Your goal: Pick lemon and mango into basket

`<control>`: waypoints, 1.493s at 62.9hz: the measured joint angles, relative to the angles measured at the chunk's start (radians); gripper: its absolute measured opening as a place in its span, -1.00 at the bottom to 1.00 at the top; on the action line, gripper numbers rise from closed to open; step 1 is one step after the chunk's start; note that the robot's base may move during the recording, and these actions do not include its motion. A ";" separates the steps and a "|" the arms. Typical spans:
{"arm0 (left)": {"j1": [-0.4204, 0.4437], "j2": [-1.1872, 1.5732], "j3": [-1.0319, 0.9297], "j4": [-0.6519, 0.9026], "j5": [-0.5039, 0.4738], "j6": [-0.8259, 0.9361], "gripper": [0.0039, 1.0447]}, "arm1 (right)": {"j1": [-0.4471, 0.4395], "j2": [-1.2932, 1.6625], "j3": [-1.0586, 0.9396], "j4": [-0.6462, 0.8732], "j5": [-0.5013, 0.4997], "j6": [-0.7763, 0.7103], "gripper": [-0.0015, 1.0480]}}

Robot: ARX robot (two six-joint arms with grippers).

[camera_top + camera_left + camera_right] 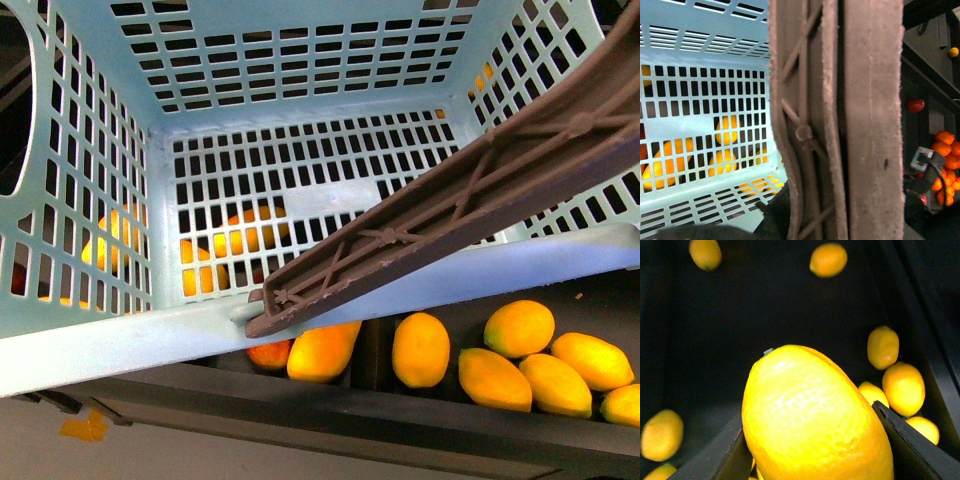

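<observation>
Here, the right gripper (815, 452) is closed on the lemon (810, 405), with one dark finger (912, 447) pressed against each side. The lemon fills the space between them. Its long axis runs outward past the fingertips, ending in a small green stem nub. The skin is bright yellow, glossy and finely pitted. Beyond the gripper we see a dark bin (765, 305) with loose yellow fruit (903, 387). No basket shows from there, so its direction is unclear. The left arm is nearer the teal basket (300, 60), with its camera hard against the brown handle (865, 125). We cannot tell whether the left gripper is clamped.
</observation>
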 joint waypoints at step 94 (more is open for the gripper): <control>-0.001 0.001 0.000 -0.003 0.002 0.003 -0.74 | 0.645 -0.062 0.223 -0.077 0.381 0.244 0.68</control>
